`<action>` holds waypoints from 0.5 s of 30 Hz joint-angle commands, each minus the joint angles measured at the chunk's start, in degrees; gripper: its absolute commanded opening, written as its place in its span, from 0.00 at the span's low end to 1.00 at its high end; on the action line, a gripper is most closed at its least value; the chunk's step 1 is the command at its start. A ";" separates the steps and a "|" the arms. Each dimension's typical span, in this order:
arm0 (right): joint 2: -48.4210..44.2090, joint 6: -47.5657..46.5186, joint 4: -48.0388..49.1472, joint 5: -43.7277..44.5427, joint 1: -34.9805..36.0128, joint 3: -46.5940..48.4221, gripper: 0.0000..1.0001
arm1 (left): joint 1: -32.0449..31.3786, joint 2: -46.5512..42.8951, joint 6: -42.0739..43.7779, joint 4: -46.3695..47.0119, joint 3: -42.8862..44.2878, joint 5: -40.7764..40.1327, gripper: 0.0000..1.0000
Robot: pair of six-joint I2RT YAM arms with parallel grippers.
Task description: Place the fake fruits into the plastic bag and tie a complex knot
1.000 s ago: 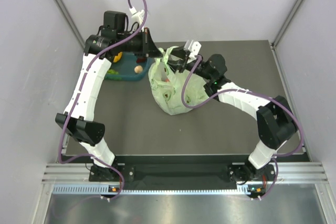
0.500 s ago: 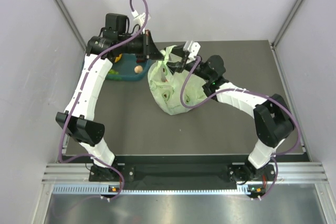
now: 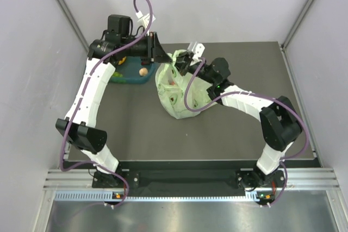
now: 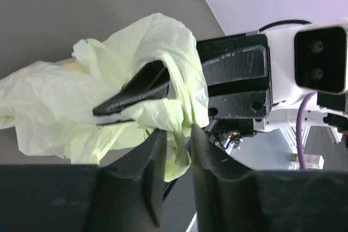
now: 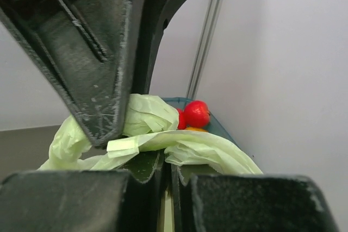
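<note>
Dark grey matte table (image 3: 239, 129), pale lilac walls (image 3: 228, 4) on three sides, aluminium frame posts (image 3: 304, 9) at the far corners. A thin crinkly pale-green translucent plastic bag (image 3: 182, 99) is set on the far middle of the table, bulging, with fruit shapes faintly seen through it. Just left of it a teal rectangular plastic basket (image 3: 130, 78) is seen, with a small glossy red plastic fruit (image 5: 196, 113) and a couple of other pieces left inside.

Both arms are brought together over the bag's top. The left gripper (image 4: 175, 134) is shown with jaws almost shut, a strand of the bag's handle (image 4: 179, 107) loose between them. The right gripper (image 5: 167, 180) is shown with jaws closed to a sliver on a flat strip of the same plastic. The two grippers are very near each other.

Step judged: tying of the handles, not loading. A finished knot cannot be made out; only bunched plastic is seen.

Next move is judged to call for one strand to be let go by the left gripper while the right pinch is held. Thin film is likely to slip or tear if tugged hard.
</note>
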 commanded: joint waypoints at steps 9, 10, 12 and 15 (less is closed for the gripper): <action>-5.50 2.14 3.79 2.17 0.38 -2.43 0.00 | 6.73 -14.24 -6.76 20.82 -14.16 6.71 0.51; -5.68 3.03 4.05 2.09 0.21 -2.79 0.00 | 7.17 -14.59 -6.76 21.09 -14.77 6.89 0.50; -6.21 3.74 4.06 2.00 -0.23 -3.05 0.00 | 7.96 -15.82 -6.68 22.23 -16.09 8.02 0.47; -6.73 5.58 2.92 1.21 -0.67 -3.23 0.00 | 8.49 -16.97 -6.24 25.65 -19.87 9.79 0.41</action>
